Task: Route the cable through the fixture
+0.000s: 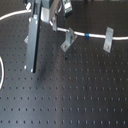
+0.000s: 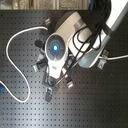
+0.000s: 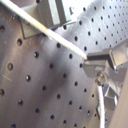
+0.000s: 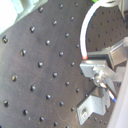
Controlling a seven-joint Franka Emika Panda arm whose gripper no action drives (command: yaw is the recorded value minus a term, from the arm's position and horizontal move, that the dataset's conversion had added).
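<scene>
- A black perforated board (image 1: 75, 95) is seen in both exterior views, with the cable (image 1: 95, 36) lying across it.
- In the first exterior view, the cable is run from the first exterior view's left edge in an arc toward the arm (image 1: 37, 35), then on through two grey upright fixtures (image 1: 67, 40) (image 1: 108, 39) to the first exterior view's right edge.
- A short blue band (image 1: 86, 35) is seen on the cable between the two fixtures.
- A second white loop (image 1: 2, 75) is cut off by the first exterior view's left edge.
- In the second exterior view, the cable (image 2: 17, 50) is laid in a wide loop on the second exterior view's left, and the arm (image 2: 60, 45) is seen from above, hiding the gripper.
- In the first wrist view, the cable (image 3: 45, 31) is stretched straight to a grey finger (image 3: 97, 62), where its end is met.
- In the second wrist view, the cable (image 4: 85, 30) is curved down to the same finger (image 4: 97, 67), and it appears to be pinched there by the gripper (image 4: 90, 62).
- The opposing finger is not clearly shown, so the grip is judged from the contact alone.
- A grey bracket (image 4: 92, 107) is seen just beside the gripper.
</scene>
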